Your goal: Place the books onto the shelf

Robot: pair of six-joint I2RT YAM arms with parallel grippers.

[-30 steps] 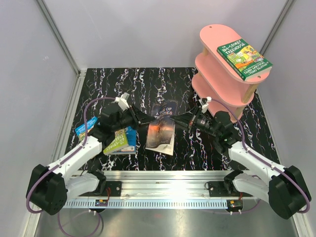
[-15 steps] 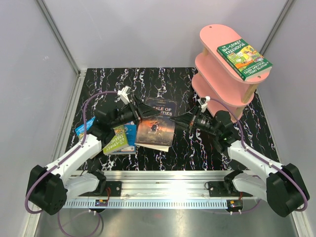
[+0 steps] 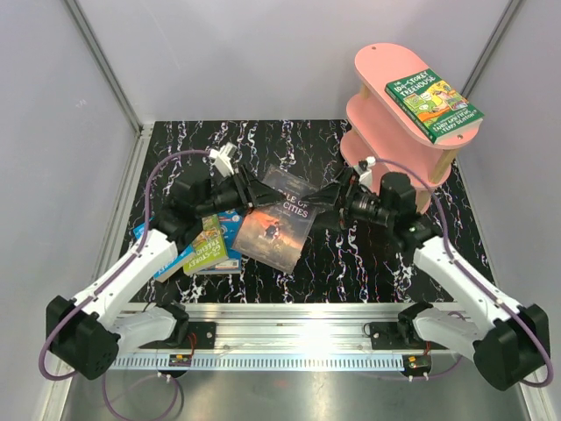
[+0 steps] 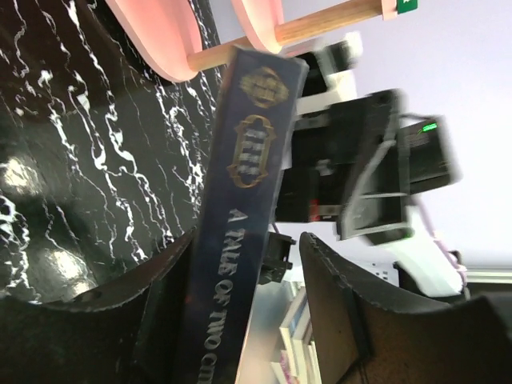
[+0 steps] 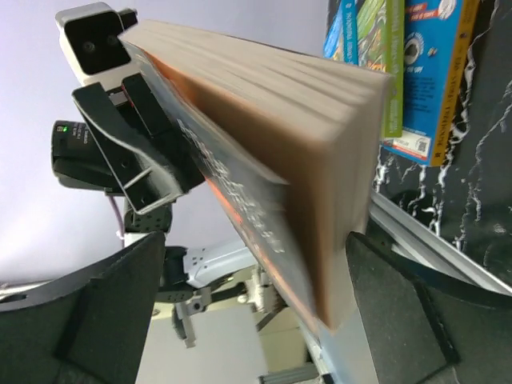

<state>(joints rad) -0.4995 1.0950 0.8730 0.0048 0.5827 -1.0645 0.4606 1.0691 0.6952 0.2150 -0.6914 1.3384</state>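
One pink shelf unit (image 3: pixel 386 74) with three rounded tiers. One black, white-veined worktop (image 3: pixel 351 263). Books, at least five: two green cartoon-covered paperbacks, one on the top tier (image 3: pixel 434 103) and one on the left pile (image 3: pixel 203 250); one dark grey "A Tale of Two Cities" paperback (image 3: pixel 279 226); at least two bright blue paperbacks (image 3: pixel 231 230) in that pile, their exact number hidden. Two white-and-black robot arms, left (image 3: pixel 131 272) and right (image 3: pixel 456 276).
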